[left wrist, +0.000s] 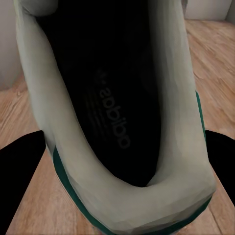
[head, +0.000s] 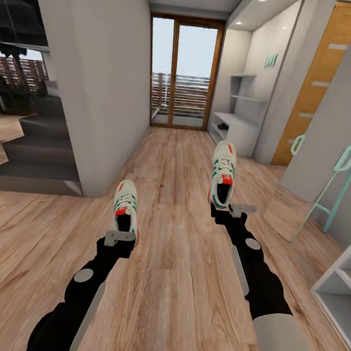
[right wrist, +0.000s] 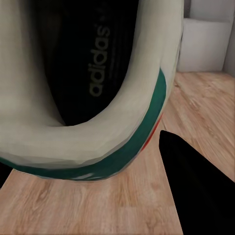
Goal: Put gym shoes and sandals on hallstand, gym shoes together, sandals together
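From the head camera I counted two gym shoes, one to each arm. The left gripper clasped the heel of the left gym shoe, whose long axis ran straight out ahead of the hand, toe pointing down the corridor. The right gripper, reaching further forward, gripped the heel of the right gym shoe the same way, toe leading. Both shoes hung above the corridor floor. Well beyond the right hand, against the wall, stood the hallstand, with something small and dark in its lower compartment, too small to identify. A leaning mirror stood off to the right hand's outer side, and glass doors closed the corridor's far end.

At the left wrist, one shoe's dark opening and pale collar lay between two black fingers, heel nearest the hand.

At the right wrist, the other shoe's heel, green-striped, sat beside a black finger, the hallstand pale beyond.
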Available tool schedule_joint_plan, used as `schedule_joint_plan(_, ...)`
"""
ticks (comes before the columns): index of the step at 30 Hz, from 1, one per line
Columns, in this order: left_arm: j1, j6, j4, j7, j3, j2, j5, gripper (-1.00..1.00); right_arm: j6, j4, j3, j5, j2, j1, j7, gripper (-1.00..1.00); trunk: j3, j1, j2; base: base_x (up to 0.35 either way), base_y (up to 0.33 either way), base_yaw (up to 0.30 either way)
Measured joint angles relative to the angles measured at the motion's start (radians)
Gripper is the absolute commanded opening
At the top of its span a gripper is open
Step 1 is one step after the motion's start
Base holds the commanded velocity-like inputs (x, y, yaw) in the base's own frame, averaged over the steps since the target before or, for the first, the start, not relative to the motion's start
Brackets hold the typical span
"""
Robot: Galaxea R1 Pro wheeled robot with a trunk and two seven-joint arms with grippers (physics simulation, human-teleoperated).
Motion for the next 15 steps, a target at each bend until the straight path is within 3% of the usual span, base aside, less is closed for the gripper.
schedule_joint_plan(15, 0.0, 0.0, 0.0, 0.0, 0.0, 0.0, 0.0, -1.0, 0.0, 0.0, 0.0, 0.002, 0.0, 0.0, 0.0, -1.0, 0.0, 0.0, 0.0, 0.345, 0.0, 0.0)
